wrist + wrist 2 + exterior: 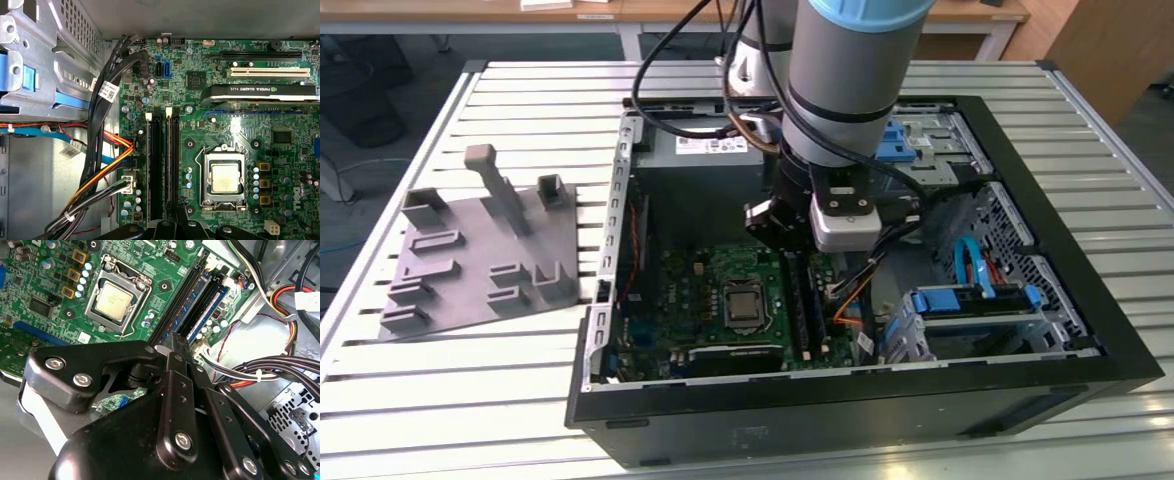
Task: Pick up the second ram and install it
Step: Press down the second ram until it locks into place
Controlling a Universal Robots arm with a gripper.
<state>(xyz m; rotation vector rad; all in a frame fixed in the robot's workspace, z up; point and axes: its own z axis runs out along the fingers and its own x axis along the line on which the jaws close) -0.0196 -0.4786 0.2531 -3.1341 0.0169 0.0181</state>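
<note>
Inside the second wrist view, blue RAM sticks [200,300] sit slotted.

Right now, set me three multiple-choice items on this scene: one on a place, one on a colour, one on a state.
1. Where does the grey tray lie?
A. Inside the computer case
B. On the slatted table, at the exterior view's left of the case
C. On top of the arm

2. What colour is the motherboard?
A. Red
B. White
C. Green

3. How does the processor stand?
A. Bare in its socket
B. Under a cooler and fan
C. Lifted out onto the table

Answers:
1 B: the grey tray rests on the slatted table, beside the computer case.
2 C: the motherboard is green in both wrist views.
3 A: the processor shows its metal top, with nothing mounted over it.
</note>
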